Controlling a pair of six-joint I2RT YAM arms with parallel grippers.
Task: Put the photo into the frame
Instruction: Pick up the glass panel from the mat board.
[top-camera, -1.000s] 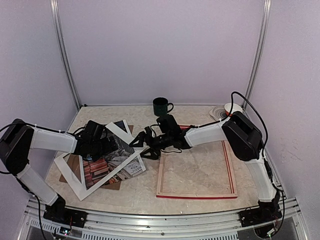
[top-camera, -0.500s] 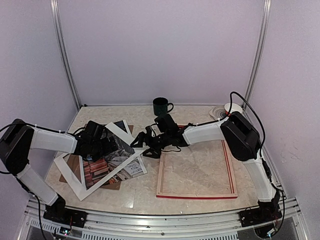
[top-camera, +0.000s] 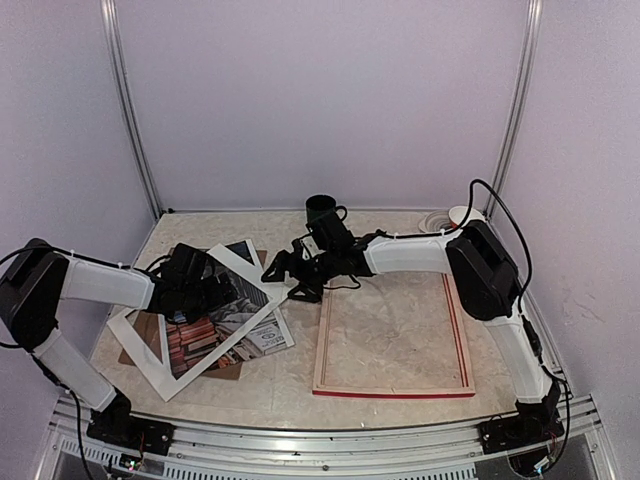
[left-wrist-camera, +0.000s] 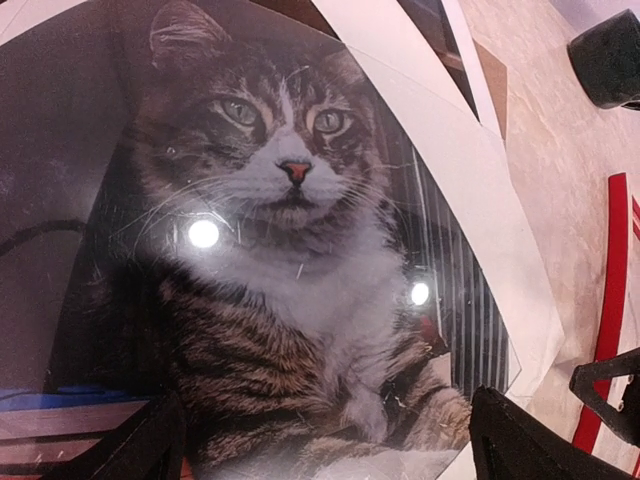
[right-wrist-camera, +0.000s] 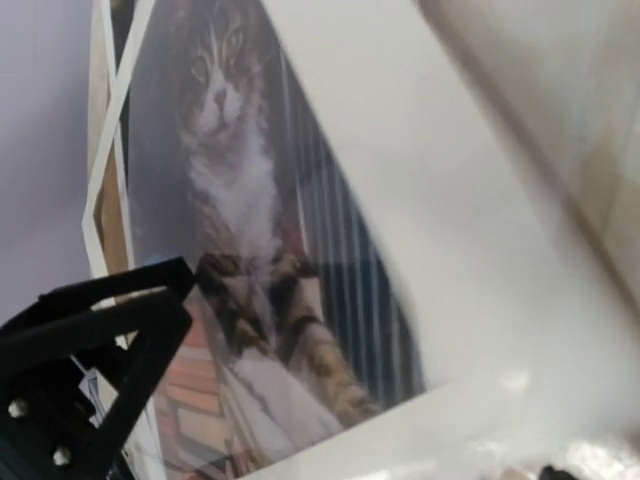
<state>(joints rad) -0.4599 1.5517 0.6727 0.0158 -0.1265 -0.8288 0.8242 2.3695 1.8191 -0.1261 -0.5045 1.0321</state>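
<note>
- You see the left gripper (top-camera: 222, 292) spread wide just above the photo (top-camera: 200, 335), pinching nothing.
- The right gripper (top-camera: 283, 272) is likewise spread, near the white mat (top-camera: 145, 357).
- The photo lies under that mat, left of the frame (top-camera: 392, 390).

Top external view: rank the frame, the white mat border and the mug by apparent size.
1. frame, largest, though only narrowly.
2. white mat border, close behind and partly covered, so unsure.
3. mug, clearly smallest.
</note>
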